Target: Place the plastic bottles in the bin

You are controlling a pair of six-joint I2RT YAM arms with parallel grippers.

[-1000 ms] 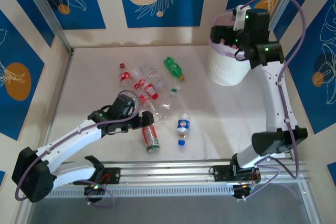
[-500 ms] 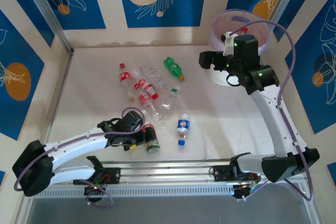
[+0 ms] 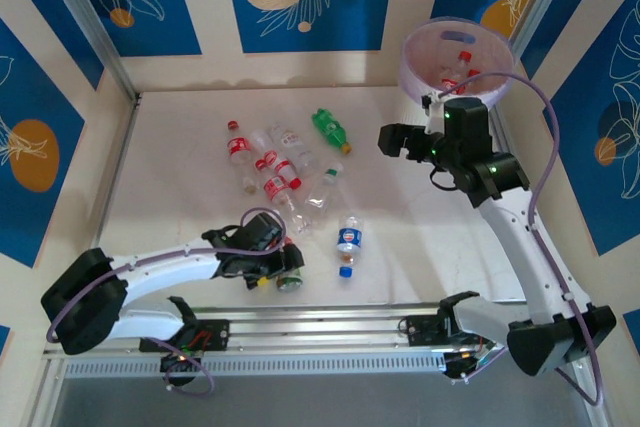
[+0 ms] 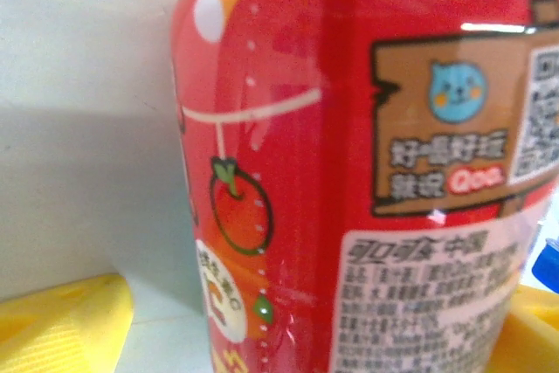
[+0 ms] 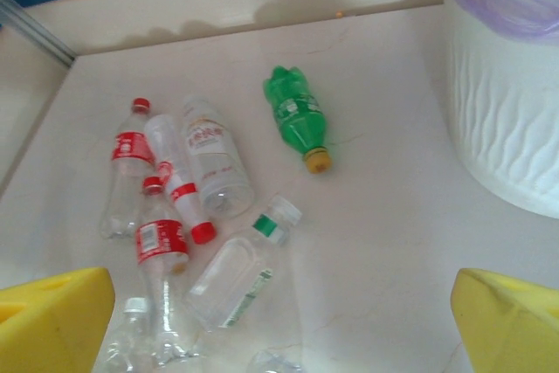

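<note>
Judging from the table, the task is only partly done. A few red-capped bottles (image 3: 455,72) lie inside the white bin (image 3: 404,65) at the far right. Many are left to do: a group of red-labelled bottles (image 3: 262,162) in the middle, the green bottle (image 3: 330,129) farther back, and the blue-labelled bottle (image 3: 348,239) nearer. The left gripper (image 3: 276,269) is at the near red juice bottle (image 4: 349,172). Its yellow pads stand on both sides, and one pad (image 4: 61,325) is apart from the label, so the jaws are spread, not yet pinching. The right gripper (image 3: 390,139), just left of the bin, is spread wide and empty.
</note>
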